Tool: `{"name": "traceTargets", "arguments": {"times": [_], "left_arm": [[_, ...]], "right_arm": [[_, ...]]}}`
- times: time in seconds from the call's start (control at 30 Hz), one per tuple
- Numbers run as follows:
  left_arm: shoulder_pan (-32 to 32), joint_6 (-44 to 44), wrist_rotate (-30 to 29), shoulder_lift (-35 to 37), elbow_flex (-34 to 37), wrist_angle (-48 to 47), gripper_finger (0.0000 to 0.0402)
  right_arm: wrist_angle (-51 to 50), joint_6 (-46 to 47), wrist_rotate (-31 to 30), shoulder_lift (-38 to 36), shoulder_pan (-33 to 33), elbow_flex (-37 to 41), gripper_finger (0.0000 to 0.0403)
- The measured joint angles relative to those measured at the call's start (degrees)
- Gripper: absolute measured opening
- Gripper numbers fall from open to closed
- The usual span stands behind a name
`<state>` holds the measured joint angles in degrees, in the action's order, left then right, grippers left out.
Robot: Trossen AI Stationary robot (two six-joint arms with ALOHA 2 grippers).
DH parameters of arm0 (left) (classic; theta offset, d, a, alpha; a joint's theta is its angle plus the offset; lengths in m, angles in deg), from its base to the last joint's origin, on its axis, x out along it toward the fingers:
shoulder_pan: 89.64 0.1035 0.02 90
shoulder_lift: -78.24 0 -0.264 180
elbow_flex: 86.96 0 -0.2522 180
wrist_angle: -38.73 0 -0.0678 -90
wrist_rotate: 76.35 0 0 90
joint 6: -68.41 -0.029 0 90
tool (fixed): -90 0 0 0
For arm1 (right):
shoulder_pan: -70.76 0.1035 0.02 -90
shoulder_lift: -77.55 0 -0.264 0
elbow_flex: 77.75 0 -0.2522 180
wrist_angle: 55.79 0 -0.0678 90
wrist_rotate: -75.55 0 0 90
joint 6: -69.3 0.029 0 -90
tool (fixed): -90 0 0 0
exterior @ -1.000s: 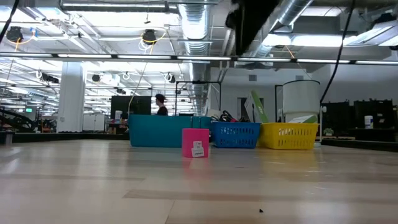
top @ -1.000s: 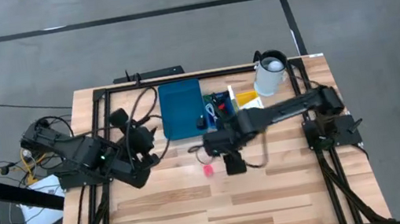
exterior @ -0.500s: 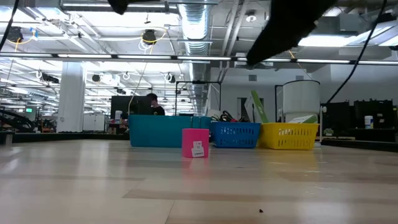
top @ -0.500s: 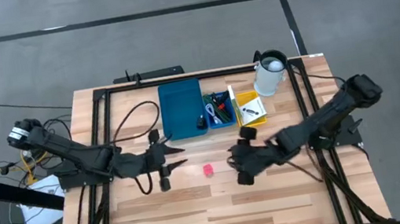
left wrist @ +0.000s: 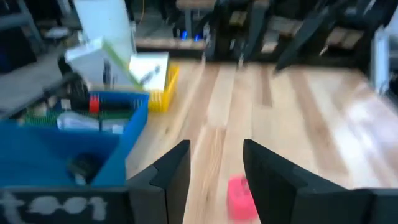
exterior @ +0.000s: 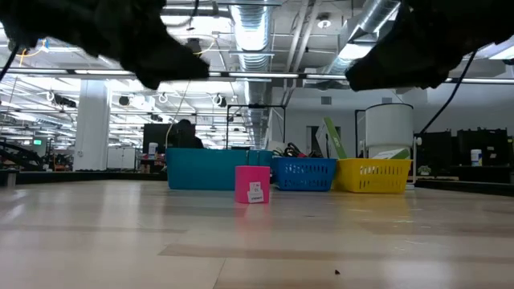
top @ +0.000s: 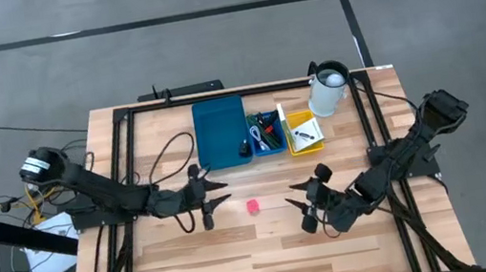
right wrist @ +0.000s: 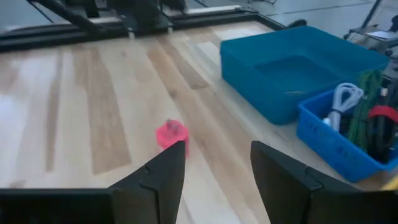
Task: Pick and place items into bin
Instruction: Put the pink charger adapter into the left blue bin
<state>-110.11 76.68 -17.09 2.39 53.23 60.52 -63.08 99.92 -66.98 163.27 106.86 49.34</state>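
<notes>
A tiny pink-red piece (top: 253, 207) stands on the wooden table (top: 241, 252), also seen as the pink piece (exterior: 253, 184), (left wrist: 239, 197), (right wrist: 171, 134). My left gripper (top: 210, 202) (left wrist: 214, 168) is open just left of it. My right gripper (top: 303, 205) (right wrist: 217, 168) is open to its right. Both point at it and touch nothing. The teal bin (top: 221, 131) sits at the far edge. Beside it a small blue basket (top: 266, 130) holds black sticks and a green stick. A yellow basket (top: 302, 133) holds a white card.
A white jug (top: 328, 89) stands at the far right corner behind the yellow basket. Black frame rails run along the table's left, right and far edges. Bare wood lies toward the near edge. In the low view a person shows far off behind the teal bin (exterior: 209, 168).
My left arm has stretched out from a folded pose, carrying its gripper toward the table's right, close to the pink piece. My right gripper has drawn back from the baskets toward the near right and now faces the pink piece. The pink piece has stayed put.
</notes>
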Motion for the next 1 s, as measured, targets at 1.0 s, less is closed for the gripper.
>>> {"name": "traceTargets", "arguments": {"times": [1.0], "left_arm": [[-2.39,12.42,-2.13,-29.38,-2.38,21.01,0.0138]], "right_arm": [[-0.86,-7.07,3.17,0.80,-3.13,-0.21,0.0175]]}}
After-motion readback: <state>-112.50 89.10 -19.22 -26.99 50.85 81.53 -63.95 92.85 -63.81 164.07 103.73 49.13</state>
